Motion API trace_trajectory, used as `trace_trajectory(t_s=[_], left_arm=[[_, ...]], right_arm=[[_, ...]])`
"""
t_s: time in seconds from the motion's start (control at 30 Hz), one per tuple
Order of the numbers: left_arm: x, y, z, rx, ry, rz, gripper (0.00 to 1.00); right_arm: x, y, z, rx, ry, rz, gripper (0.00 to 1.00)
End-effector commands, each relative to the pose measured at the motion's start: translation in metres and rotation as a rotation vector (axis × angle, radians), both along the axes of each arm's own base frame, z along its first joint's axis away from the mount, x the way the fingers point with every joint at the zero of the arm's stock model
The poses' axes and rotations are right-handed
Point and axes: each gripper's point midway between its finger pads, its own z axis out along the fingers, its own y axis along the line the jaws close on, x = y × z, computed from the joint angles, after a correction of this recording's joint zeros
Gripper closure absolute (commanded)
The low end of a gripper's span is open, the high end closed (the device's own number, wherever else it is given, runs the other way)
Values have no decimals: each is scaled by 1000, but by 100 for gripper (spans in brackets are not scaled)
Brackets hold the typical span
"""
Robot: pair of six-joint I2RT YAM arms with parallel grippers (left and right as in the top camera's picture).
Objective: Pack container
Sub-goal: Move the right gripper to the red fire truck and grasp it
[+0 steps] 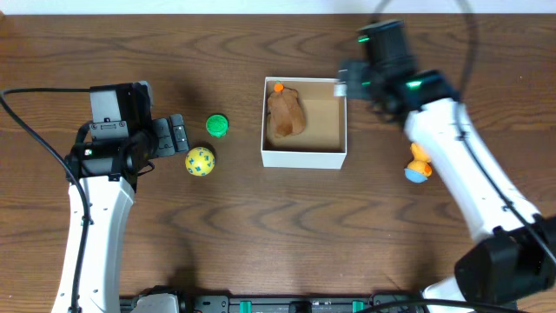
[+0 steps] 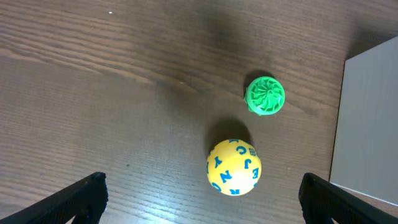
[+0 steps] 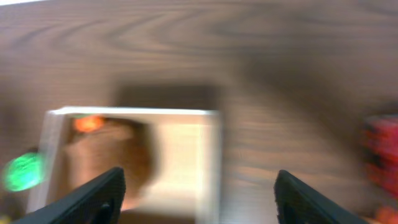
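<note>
sitting mid wooden tabletop [image 1: 261, 235]: small square white cardboard box [image 1: 304, 159], brown soft toy [image 1: 286, 116] inside. likely light, with thin walls, easy to dent or slide; best held by a wall edge. left pincer [image 1: 178, 135] wide open, holding nothing; right pincer [image 3: 199, 193] looks open too, though blurry.

The right wrist view is blurred throughout: the box [image 3: 214, 155] runs off the bottom edge, and a red shape [image 3: 380, 152] at the right edge is unreadable. The left fingers [image 2: 81, 198] show only 2 tips. Overhead, the right arm [image 1: 452, 152] covers part of an orange-blue toy [image 1: 418, 170].
</note>
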Motion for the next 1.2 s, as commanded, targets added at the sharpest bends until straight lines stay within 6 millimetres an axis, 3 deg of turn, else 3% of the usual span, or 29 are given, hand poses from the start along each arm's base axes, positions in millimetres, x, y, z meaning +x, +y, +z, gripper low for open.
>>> trace_trajectory(t_s=[0.0, 0.07, 0.17, 0.37, 0.6, 0.93, 1.17], left_arm=[[4, 0, 6, 5, -16, -14, 2], [4, 0, 6, 5, -16, -14, 2], [4, 0, 6, 5, -16, -14, 2], [3, 0, 6, 5, -15, -14, 2], [4, 0, 6, 5, -16, -14, 2], [4, 0, 6, 5, -16, -14, 2], [4, 0, 6, 5, -16, -14, 2]], right_arm=[[4, -80, -6, -90, 36, -151, 18], [2, -122, -23, -106, 96, -230, 18], [0, -169, -51, -91, 170, -327, 14], [16, -204, -102, -34, 231, -231, 14], [13, -206, -151, -13, 326, -126, 15], [9, -197, -186, -33, 399, -50, 16], [6, -195, -199, -27, 428, -49, 33]])
